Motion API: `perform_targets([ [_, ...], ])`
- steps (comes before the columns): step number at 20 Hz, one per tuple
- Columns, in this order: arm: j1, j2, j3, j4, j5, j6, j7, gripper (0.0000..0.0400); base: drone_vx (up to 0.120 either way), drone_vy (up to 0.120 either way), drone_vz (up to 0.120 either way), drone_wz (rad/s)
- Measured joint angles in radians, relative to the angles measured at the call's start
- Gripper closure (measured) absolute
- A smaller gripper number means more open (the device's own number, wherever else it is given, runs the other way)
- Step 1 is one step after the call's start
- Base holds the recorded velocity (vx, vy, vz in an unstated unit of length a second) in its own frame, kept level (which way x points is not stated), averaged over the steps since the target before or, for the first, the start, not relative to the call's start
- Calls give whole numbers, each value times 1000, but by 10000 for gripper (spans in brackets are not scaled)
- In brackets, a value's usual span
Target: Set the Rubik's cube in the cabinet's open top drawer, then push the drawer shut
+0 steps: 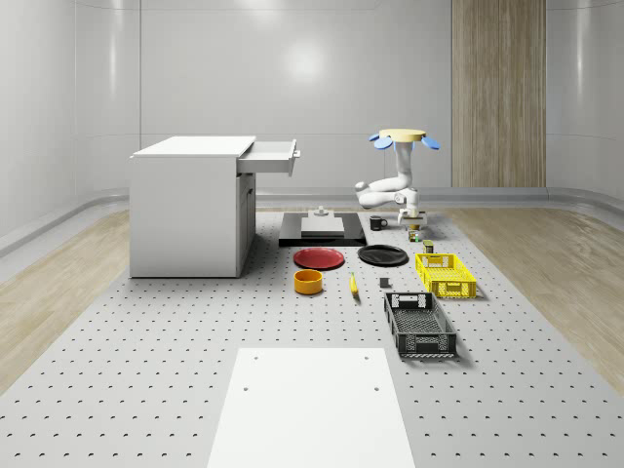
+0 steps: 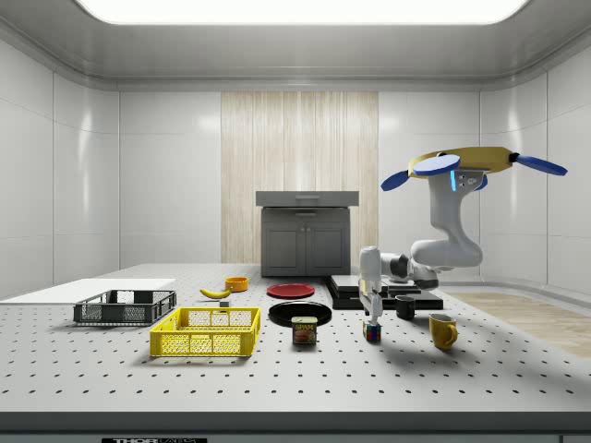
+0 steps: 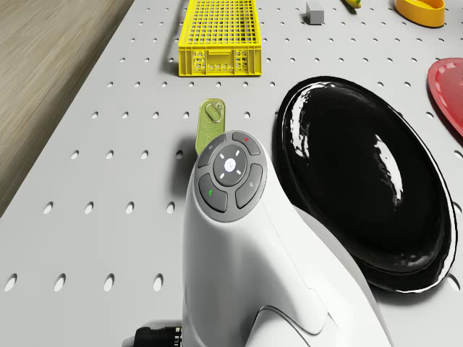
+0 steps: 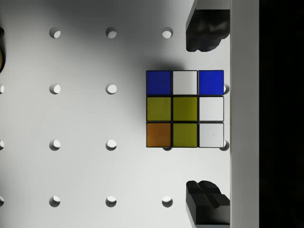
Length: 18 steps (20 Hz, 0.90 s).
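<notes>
Rubik's cube point(image 4: 185, 109) sits on the perforated table point(image 1: 146, 370), just beyond the far end of the yellow crate point(image 1: 445, 274) and right of the black plate point(image 1: 382, 255). A tin can point(image 2: 304, 330) stands just beside it, and a yellow mug point(image 2: 442, 330) on the cube's other side. Gripper point(image 4: 207, 114) hangs directly above the cube, fingers point(image 4: 205, 31) spread wide, one to either side, not touching it. Drone point(image 1: 403, 137) hovers over the table's far right area, arm bent downward. Cabinet point(image 1: 190, 210) stands well apart at the whole-scene view's left, its top drawer point(image 1: 272, 157) pulled open.
</notes>
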Motion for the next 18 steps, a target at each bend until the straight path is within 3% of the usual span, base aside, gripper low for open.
perform_targets([
  [6,1,-36,-61,13,-51,54,-5,0,0,0,0,0],
  [18,-43,-64,-105,46,-89,106,15,0,0,0,0,0],
])
